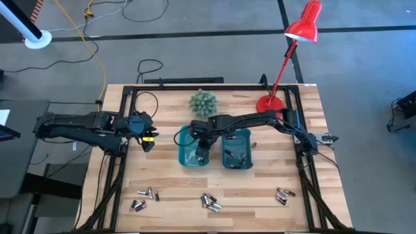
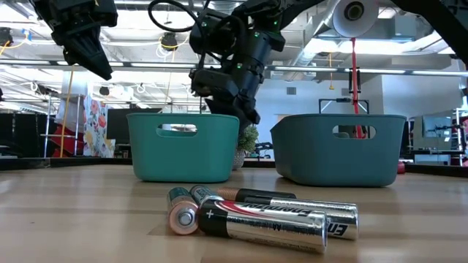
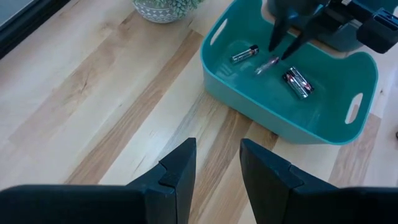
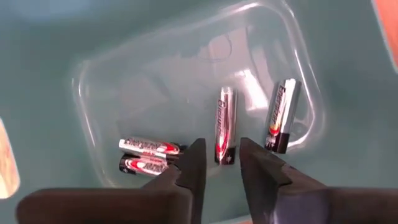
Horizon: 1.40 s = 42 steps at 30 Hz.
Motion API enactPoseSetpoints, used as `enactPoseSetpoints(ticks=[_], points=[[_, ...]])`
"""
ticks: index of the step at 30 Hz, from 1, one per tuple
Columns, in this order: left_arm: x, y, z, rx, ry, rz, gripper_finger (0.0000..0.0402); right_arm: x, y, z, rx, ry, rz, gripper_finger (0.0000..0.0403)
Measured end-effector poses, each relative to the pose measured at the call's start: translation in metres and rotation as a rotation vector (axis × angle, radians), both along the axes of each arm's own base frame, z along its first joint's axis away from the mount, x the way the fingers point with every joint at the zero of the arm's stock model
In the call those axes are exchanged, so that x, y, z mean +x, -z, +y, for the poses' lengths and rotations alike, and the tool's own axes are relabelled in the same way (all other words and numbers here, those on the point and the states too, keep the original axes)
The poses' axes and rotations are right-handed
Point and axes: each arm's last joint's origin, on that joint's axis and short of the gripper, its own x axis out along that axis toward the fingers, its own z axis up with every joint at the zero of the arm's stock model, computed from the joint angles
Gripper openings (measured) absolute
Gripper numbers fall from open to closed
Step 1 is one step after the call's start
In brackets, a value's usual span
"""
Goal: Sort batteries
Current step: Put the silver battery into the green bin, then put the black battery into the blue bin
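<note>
The right gripper (image 4: 217, 163), jaws slightly parted and empty, hangs over the left teal bin (image 1: 183, 151) at frame centre, a battery (image 4: 225, 126) lying just beyond its fingertips. Left gripper (image 3: 216, 163), narrowly parted, waits mid-left. More batteries (image 1: 210, 202) lie along the lower table (image 1: 162, 182).

Table (image 1: 162, 175) pale wood, smooth, visible grain. Bins (image 2: 183, 150) teal plastic, slight sheen inside. Batteries (image 2: 263, 215) glossy metallic wrap; gripper fingers (image 3: 180, 171) matt black.

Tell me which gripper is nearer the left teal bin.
Right. The right gripper hangs inside the left teal bin; the left gripper waits over bare table beside it.
</note>
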Motion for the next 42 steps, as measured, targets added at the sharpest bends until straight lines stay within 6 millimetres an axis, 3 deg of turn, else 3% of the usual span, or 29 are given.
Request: enactPoseSetpoints(ticks=[5,10,18,21,25,34,38,42], points=[[0.0,0.0,0.0,-0.003,-0.002,-0.001,0.0121,-0.002,-0.009,-0.003,0.001,0.005,0.009,0.0138],[0.0,0.0,0.0,-0.011,-0.001,-0.002,0.0121,-0.018,-0.064,-0.011,-0.003,0.032,-0.076,0.0142],[0.0,0.0,0.0,-0.024,-0.013,-0.006,0.0121,-0.082,-0.149,-0.005,-0.091,0.08,-0.102,0.0124],[0.0,0.0,0.0,-0.031,-0.021,-0.009,0.0121,-0.113,-0.159,0.009,-0.134,0.122,-0.098,0.012],[0.0,0.0,0.0,-0.041,-0.032,-0.014,0.0121,-0.158,-0.141,0.027,-0.123,0.258,-0.056,0.0119],[0.0,0.0,0.0,-0.042,-0.031,-0.014,0.0121,-0.254,-0.071,0.053,0.076,0.788,0.011,0.0118],[0.0,0.0,0.0,-0.042,-0.031,-0.015,0.0121,-0.276,-0.044,0.053,0.123,1.016,0.036,0.0118],[0.0,0.0,0.0,-0.042,-0.031,-0.015,0.0121,-0.281,-0.025,0.052,0.057,0.882,0.072,0.0118]])
